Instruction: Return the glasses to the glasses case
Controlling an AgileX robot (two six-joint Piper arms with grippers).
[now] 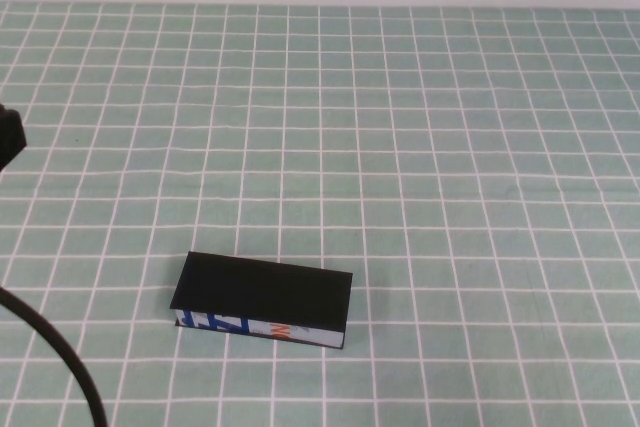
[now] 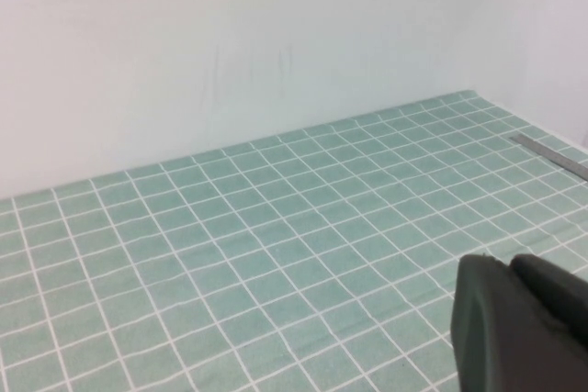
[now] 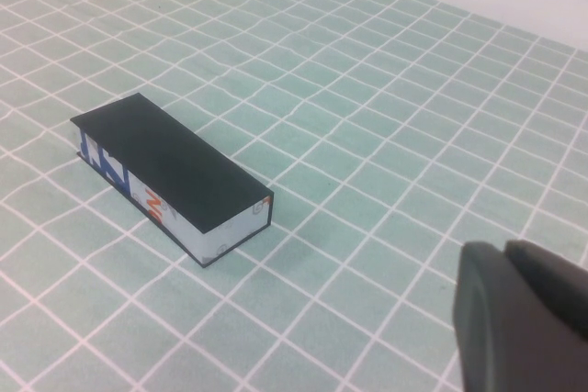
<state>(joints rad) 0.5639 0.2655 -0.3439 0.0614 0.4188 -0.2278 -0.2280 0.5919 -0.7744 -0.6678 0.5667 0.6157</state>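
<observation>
Lying shut on the cloth, glasses case [image 1: 262, 299], left tool [image 2: 520, 326], right tool [image 3: 520, 322] both aloft

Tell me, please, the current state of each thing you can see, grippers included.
glasses case: lid shut, lying flat on the checked tablecloth, nothing touching it.
glasses: not visible in any view.
left gripper: away from the case, holding nothing visible.
right gripper: raised above the cloth beside the case, not touching it.

Glasses case [image 1: 262, 293] [image 3: 171, 169]: black rectangular box, lid closed, lying flat on the desk toward the near left. White front side with blue and orange print faces the robot. Slightly skewed to the desk grid.
</observation>
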